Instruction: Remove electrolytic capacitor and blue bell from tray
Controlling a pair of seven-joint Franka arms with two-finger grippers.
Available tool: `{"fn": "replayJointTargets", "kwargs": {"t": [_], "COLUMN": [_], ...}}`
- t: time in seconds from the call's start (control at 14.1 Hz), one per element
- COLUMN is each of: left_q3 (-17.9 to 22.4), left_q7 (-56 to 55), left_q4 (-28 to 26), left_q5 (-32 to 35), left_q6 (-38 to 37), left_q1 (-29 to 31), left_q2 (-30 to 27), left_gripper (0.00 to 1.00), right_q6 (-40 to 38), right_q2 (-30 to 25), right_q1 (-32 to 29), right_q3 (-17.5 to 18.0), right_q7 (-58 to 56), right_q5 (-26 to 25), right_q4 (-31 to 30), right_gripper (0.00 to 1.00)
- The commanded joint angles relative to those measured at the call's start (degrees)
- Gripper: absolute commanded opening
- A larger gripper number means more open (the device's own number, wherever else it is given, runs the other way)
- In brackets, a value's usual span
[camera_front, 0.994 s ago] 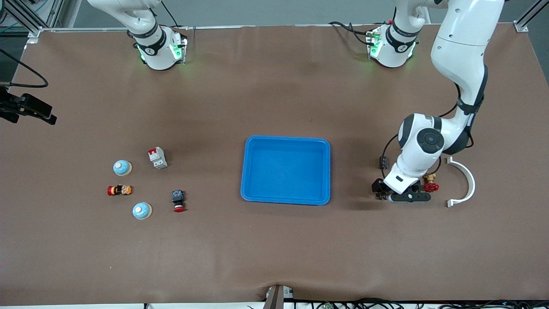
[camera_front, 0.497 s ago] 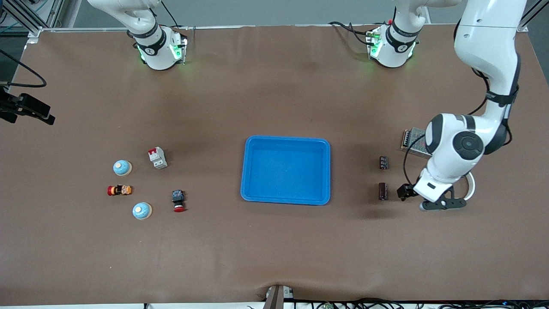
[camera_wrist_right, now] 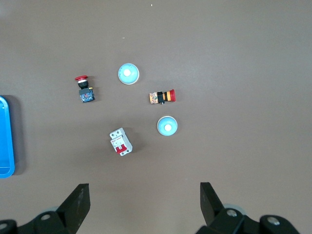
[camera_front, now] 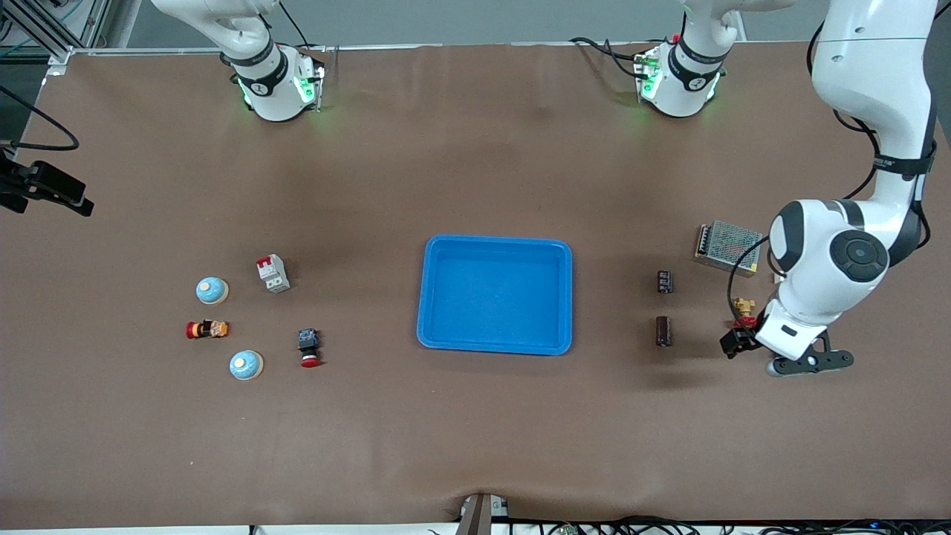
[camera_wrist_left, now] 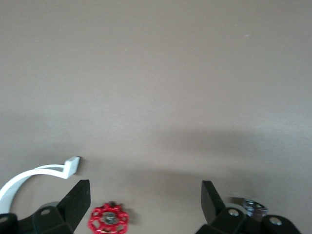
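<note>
Two dark cylindrical capacitors lie between the blue tray (camera_front: 494, 294) and the left arm: one (camera_front: 665, 281) farther from the front camera, the other (camera_front: 663, 331) nearer. Two light-blue dome bells (camera_front: 212, 290) (camera_front: 245, 365) sit toward the right arm's end; the right wrist view has them too (camera_wrist_right: 167, 126) (camera_wrist_right: 128, 74). My left gripper (camera_front: 744, 340) (camera_wrist_left: 145, 195) is open, low over a red valve (camera_wrist_left: 108, 219), apart from the capacitors. High above the bells, my right gripper (camera_wrist_right: 145, 195) is open and empty; it shows at the left edge of the front view.
A mesh-covered power supply (camera_front: 728, 247) lies beside the left arm, and a white curved bracket (camera_wrist_left: 29, 178) next to the valve. Around the bells sit a circuit breaker (camera_front: 273, 273), a red push button (camera_front: 308, 348) and a red-yellow lamp (camera_front: 207, 329).
My left arm has swung away from the capacitors toward its own end of the table, uncovering both capacitors and the power supply. Its jaws stayed open. Nothing on the table moved.
</note>
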Motion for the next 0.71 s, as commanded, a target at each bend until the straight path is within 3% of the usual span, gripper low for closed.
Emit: {"fn": "replayJointTargets", "kwargs": {"t": [0.0, 0.28, 0.64], "left_q3": [-0.8, -4.3, -3.0], "left_q7": [3.5, 3.7, 4.4], "left_q4": [-0.4, -0.6, -0.2], "left_q5": [-0.3, -1.1, -1.9], "left_q6": [-1.0, -8.6, -19.5], "left_q1": [2.7, 6.3, 5.4], "left_q2": [-1.3, -5.3, -11.9], "left_gripper": [1.00, 1.00, 1.00], "right_q6": [-0.6, -0.5, -0.5], "right_q2": [0.8, 0.8, 0.8], "right_q1": [-0.2, -0.6, -0.5], "right_q3": [0.3, 0.1, 0.1], "right_q7": [0.1, -3.6, -3.0], "right_q5": [-0.3, -0.2, -0.1], "right_q4": [1.7, 1.7, 1.7], "right_gripper": [1.00, 1.00, 1.00]}}
